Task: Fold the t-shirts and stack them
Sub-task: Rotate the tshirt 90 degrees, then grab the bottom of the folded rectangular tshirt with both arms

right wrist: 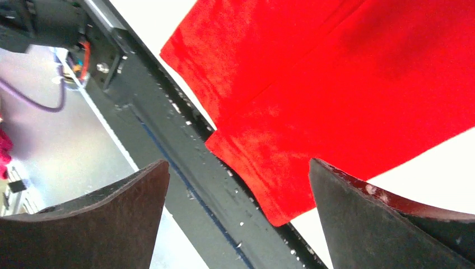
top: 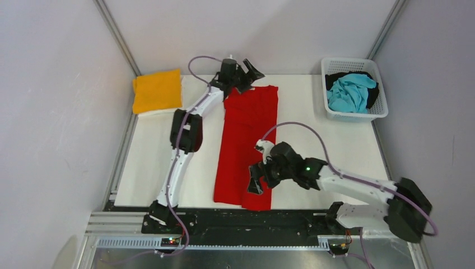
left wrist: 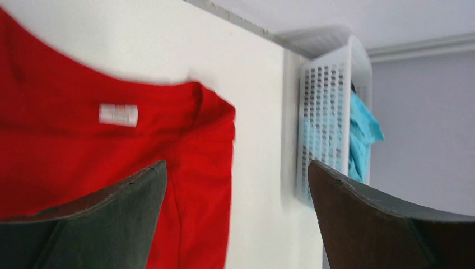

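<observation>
Table (top: 330,140): the widest bare stretch lies right of the red t-shirt (top: 246,134) and runs to the right edge. Its far end is blocked by the white basket (top: 358,116) in the far right corner, heaped with a turquoise t-shirt (top: 350,92). Its near end is crossed by the right arm (top: 347,182), with the right gripper (top: 255,185) over the shirt's near right corner. Left of the shirt is a narrower bare strip, with the left arm (top: 182,145) stretched along it to the collar. The far left corner is taken by the folded orange-yellow t-shirt (top: 157,91). Walls close three sides. A black rail (top: 241,221) bounds the near edge.

red shirt (top: 246,140), orange-yellow shirt (top: 157,91), turquoise shirt (top: 350,92), black shirt (top: 373,96), white lattice basket (top: 358,115).
</observation>
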